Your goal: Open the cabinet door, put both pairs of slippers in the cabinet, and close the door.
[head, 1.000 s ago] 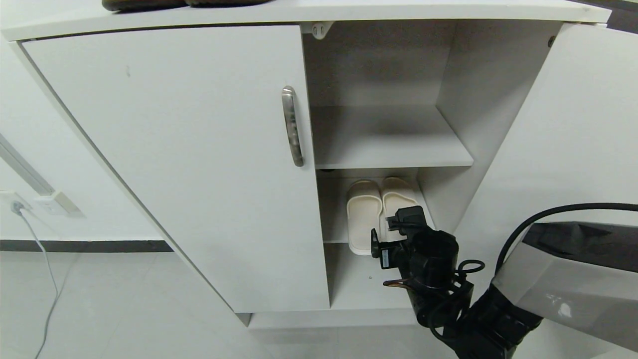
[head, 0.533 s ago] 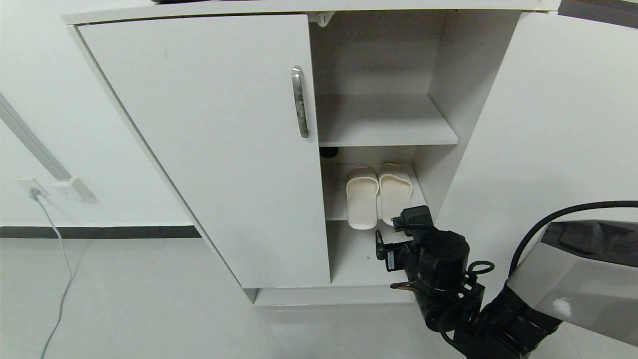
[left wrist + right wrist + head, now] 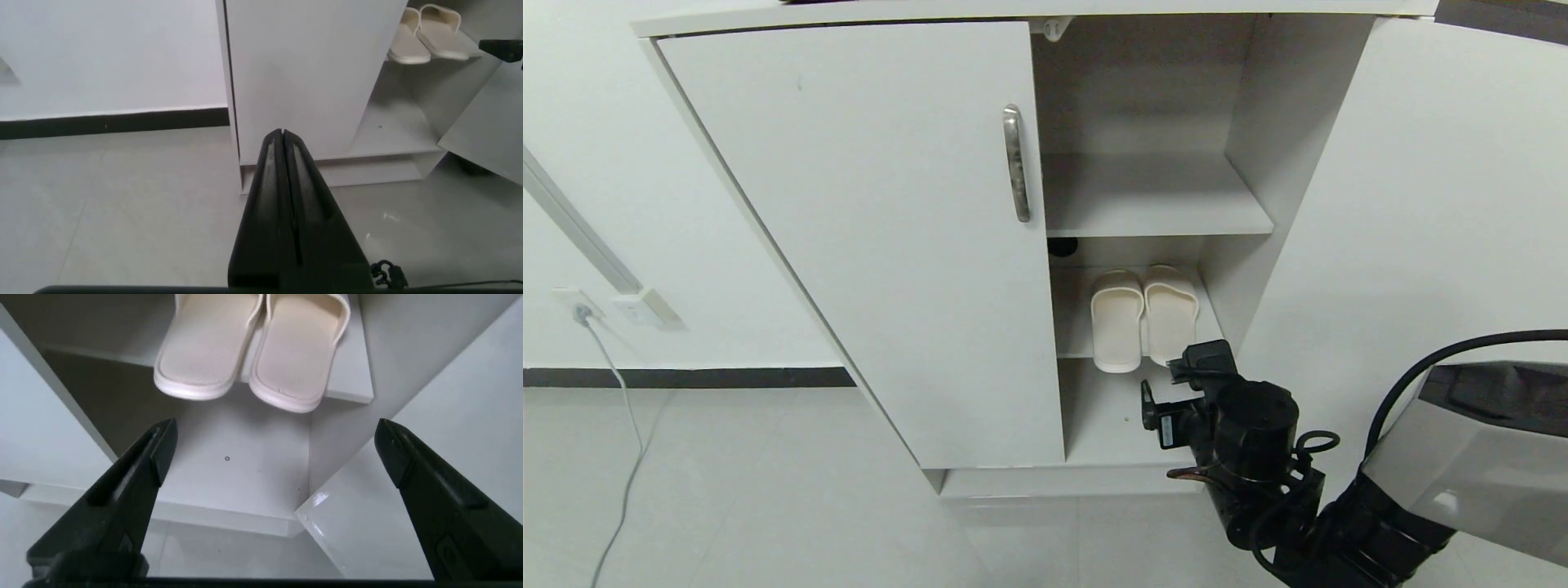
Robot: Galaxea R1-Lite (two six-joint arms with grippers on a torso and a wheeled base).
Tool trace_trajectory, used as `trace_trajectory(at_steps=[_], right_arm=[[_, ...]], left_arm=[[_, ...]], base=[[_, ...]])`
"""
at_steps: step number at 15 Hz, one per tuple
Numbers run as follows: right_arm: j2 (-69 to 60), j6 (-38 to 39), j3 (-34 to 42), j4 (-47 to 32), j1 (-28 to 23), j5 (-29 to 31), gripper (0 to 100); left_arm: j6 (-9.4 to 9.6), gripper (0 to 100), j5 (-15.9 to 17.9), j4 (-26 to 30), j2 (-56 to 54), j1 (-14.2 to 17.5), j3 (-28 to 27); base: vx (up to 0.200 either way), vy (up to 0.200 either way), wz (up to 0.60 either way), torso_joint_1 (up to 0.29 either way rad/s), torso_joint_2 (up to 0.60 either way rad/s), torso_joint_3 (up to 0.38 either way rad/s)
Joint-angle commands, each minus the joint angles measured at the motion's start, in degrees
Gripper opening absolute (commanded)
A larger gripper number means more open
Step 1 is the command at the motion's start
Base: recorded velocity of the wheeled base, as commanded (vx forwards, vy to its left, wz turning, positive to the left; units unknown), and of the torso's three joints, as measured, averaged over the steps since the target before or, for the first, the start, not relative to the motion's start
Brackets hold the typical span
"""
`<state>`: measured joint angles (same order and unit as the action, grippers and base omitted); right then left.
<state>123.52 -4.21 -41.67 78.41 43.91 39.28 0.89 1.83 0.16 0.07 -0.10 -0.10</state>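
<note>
- A white cabinet [image 3: 1258, 122] was seen from the head view, with its left door [image 3: 866, 229] shut and a metal handle [image 3: 1015, 163] set upright near that door's inner edge.
- The right door [image 3: 1421, 204] was swung wide open, so that the right half of the inside was exposed.
- A pair of cream slippers [image 3: 1143, 314] was placed side by side on the lower shelf [image 3: 1213, 331], toes turned to the back and the heels hanging slightly over the shelf's front edge; the two slippers were touching each other.
- The upper shelf [image 3: 1152, 196] was found above them, and the bottom panel [image 3: 1103, 416] below them.
- The right gripper [image 3: 1176, 384] was held just in front of the bottom compartment, below the slippers' heels and apart from them.
- In the right wrist view its fingers [image 3: 131, 498] were spread wide with nothing between them, and the slippers [image 3: 253, 343] were framed beyond the gap.
- The left gripper [image 3: 283, 163] was held over the tiled floor [image 3: 122, 212], well apart from the cabinet and pointed toward the shut door [image 3: 310, 73]; its fingers were pressed together with nothing pinched.
- A wall socket [image 3: 580, 314] with a grey cable [image 3: 621, 425] was seen to the left of the cabinet, above a dark baseboard [image 3: 686, 377].
</note>
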Motion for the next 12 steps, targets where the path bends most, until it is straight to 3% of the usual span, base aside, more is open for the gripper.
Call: trace_trajectory(at_steps=[1, 12], right_arm=[[0.06, -0.01, 0.1, -0.01, 0.12, 0.01, 100], [-0.03, 0.07, 0.62, 0.08, 0.83, 0.01, 100]], left_arm=[[-0.01, 0, 0.11, 0.02, 0.01, 0.01, 0.01], [0.08, 0, 0.11, 0.02, 0.1, 0.01, 0.01]], base=[[0.0, 0.0, 0.0, 0.0, 0.0, 0.0], [0.0, 0.0, 0.0, 0.003, 0.0, 0.156]])
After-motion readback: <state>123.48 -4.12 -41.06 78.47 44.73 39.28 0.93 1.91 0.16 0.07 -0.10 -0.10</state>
